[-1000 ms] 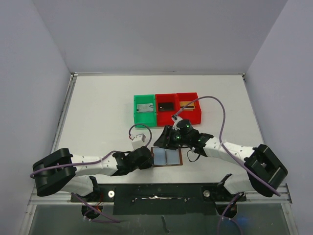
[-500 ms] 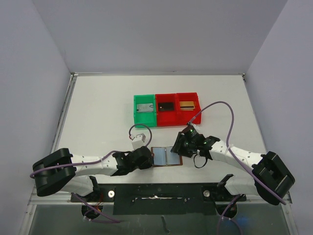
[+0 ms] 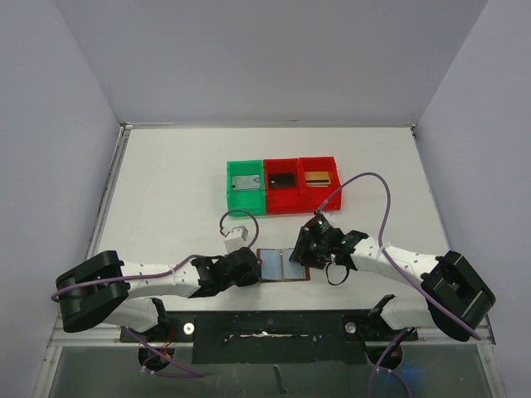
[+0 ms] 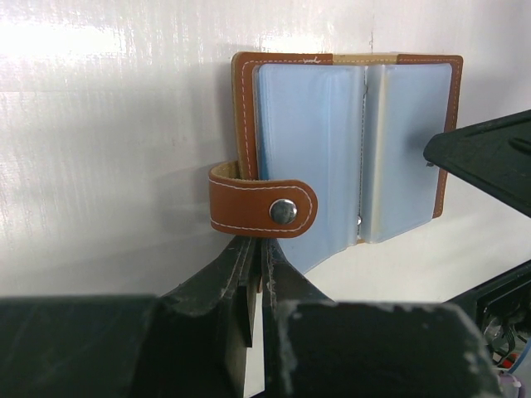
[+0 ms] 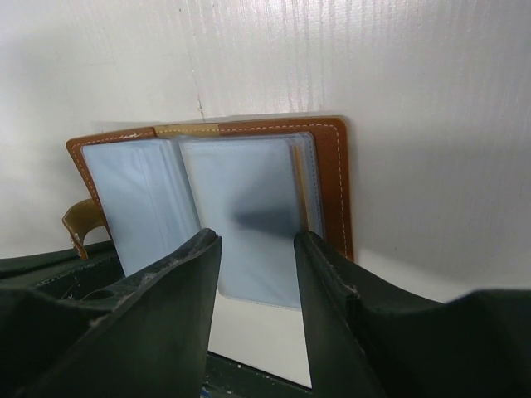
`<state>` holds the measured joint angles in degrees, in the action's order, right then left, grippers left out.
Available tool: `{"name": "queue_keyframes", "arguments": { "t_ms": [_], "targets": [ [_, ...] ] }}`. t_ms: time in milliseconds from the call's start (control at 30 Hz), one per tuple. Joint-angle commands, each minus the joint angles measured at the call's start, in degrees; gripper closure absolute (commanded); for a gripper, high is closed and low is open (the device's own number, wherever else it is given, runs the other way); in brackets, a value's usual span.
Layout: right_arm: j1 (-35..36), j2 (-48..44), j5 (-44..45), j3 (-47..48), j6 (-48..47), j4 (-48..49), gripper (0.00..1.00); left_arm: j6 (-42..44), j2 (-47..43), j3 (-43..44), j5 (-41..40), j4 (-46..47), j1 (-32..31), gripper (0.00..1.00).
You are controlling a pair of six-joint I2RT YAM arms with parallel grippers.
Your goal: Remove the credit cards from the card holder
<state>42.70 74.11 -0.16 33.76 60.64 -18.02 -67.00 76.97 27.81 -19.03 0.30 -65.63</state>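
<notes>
White table (image 3: 166, 191), pale grey walls. Near front edge, centre: card holder (image 3: 282, 264) lying open, blue-grey pockets up, between the two arms. Thin edge of a gold card (image 5: 299, 186) showing in right-hand pocket, just inside brown border; other pockets look empty, tho hard to be sure. Snap strap (image 4: 264, 209) folded over left page. Below it, left gripper (image 4: 257, 249) shut, tips touching strap's lower edge; can't tell if pinching it or just pressing. Over right page, right gripper (image 5: 255, 240) about half open, nothing held. Further back: green bin (image 3: 246, 203) + red bins (image 3: 282, 201), each w/ a flat card-like thing inside. Step in hand, prob.: fishing out that last card. To do it well: hold left side down so holder can't slide, bring right tips low onto exposed card edge only, not pocket film, close gently, pull straight along pocket mouth. Risk: whole holder lifting w/ it.
</notes>
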Motion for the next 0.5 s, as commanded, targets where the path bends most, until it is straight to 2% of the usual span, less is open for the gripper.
{"name": "queue_keyframes", "arguments": {
  "t_ms": [0, 467],
  "targets": [
    [0.7, 1.3, 0.1, 1.5, -0.2, 1.3, 0.57, 0.9, 0.2, 1.9, 0.2, 1.2, 0.0, 1.00],
    [0.7, 3.0, -8.3, 1.0, -0.9, 11.5, 0.58, 1.3, 1.1, 2.3, 0.8, 1.5, 0.0, 1.00]
  ]
}}
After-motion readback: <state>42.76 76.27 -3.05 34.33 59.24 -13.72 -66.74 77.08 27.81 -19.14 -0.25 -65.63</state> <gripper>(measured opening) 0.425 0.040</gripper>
